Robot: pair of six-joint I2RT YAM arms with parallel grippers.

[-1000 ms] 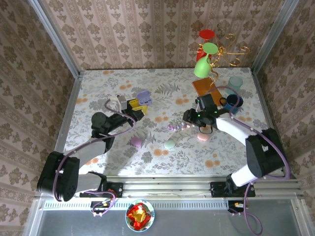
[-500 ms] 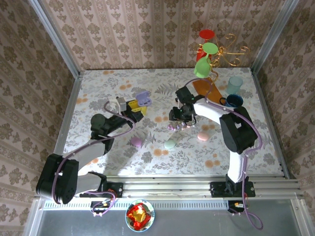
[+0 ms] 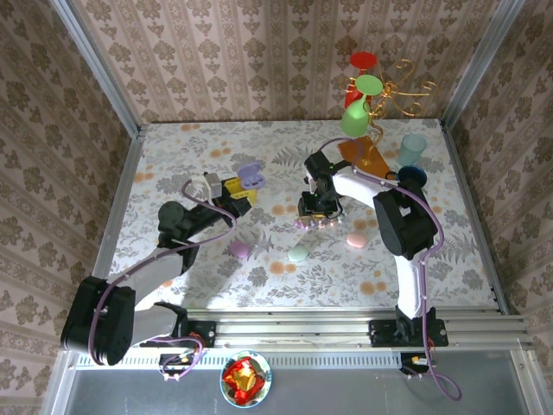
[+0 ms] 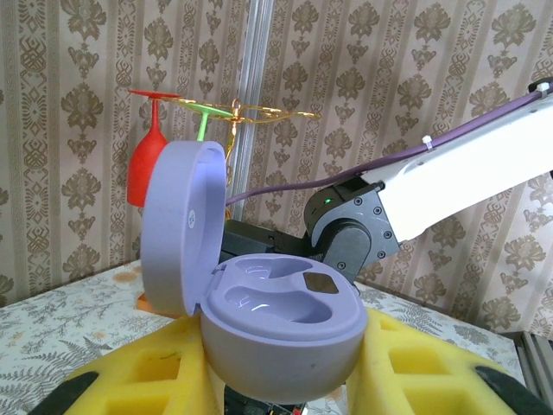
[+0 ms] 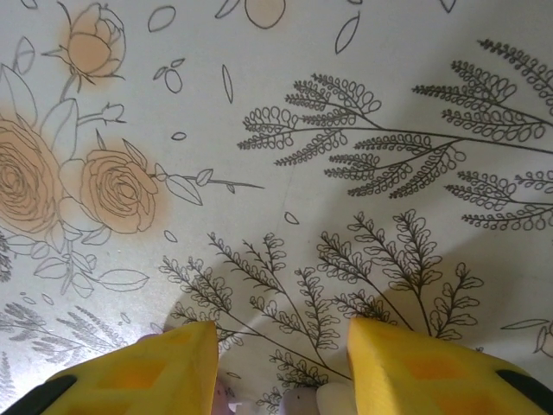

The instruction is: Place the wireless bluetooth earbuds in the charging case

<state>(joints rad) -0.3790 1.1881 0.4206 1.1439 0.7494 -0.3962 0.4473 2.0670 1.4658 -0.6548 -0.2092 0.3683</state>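
A lilac charging case (image 4: 285, 320) stands open between my left gripper's yellow fingers (image 4: 130, 372), lid (image 4: 177, 225) up, both wells empty. From above, my left gripper (image 3: 235, 187) holds this case (image 3: 251, 175) over the table's back left. The wireless bluetooth earbuds (image 3: 316, 222) lie in a short row of tiny pastel buds at mid-table. My right gripper (image 3: 313, 206) hovers just behind that row, pointing down. In the right wrist view its jaws (image 5: 281, 363) stand apart over bare tablecloth, with two buds (image 5: 333, 401) at the bottom edge between the fingers.
Three closed round cases lie near the front: lilac-pink (image 3: 239, 250), mint (image 3: 298, 253), pink (image 3: 354, 240). A wire mug tree (image 3: 367, 104) with red and green cups, a pale teal cup (image 3: 412, 147) and a dark blue cup (image 3: 411, 178) crowd the back right.
My right arm swung left from beside the pink case, and its gripper now sits over the earbud row. The left gripper with the open case stayed almost still.
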